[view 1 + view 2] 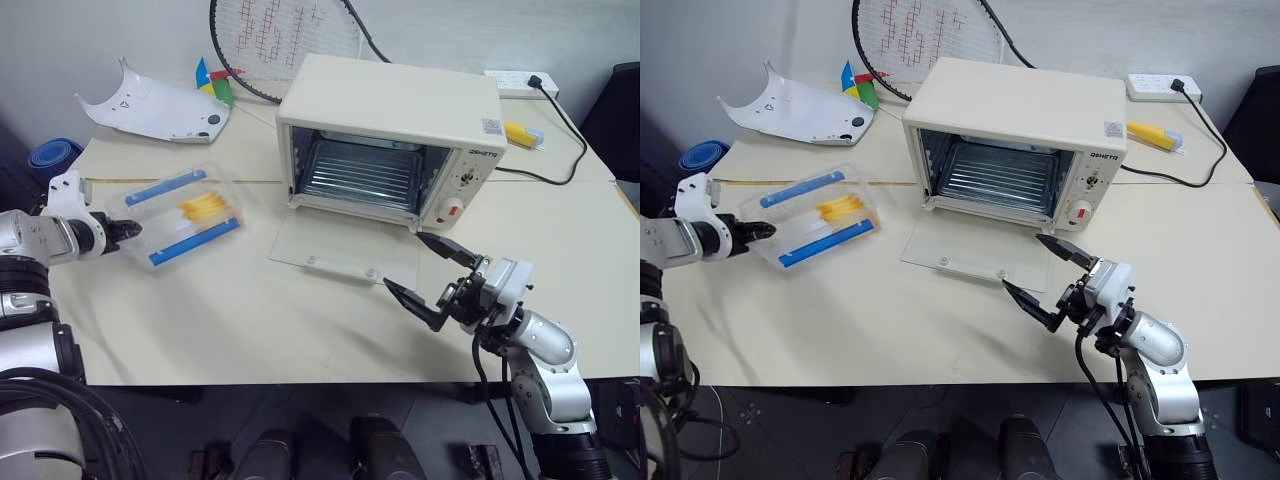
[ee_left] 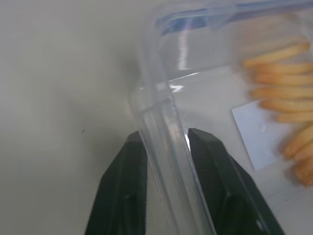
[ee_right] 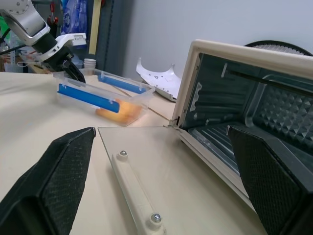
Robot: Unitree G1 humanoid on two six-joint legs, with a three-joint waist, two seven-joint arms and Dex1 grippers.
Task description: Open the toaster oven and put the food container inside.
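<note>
Left wrist view showed your left gripper [image 2: 164, 147] clamping the food container [image 1: 184, 214] rim; right gripper [image 1: 432, 278] gaped. Lift level.

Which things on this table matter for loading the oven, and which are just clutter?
Job: toaster oven, door down; food container, its rim between the left gripper fingers.

Clutter: racket, white plastic shell, power strip.
</note>
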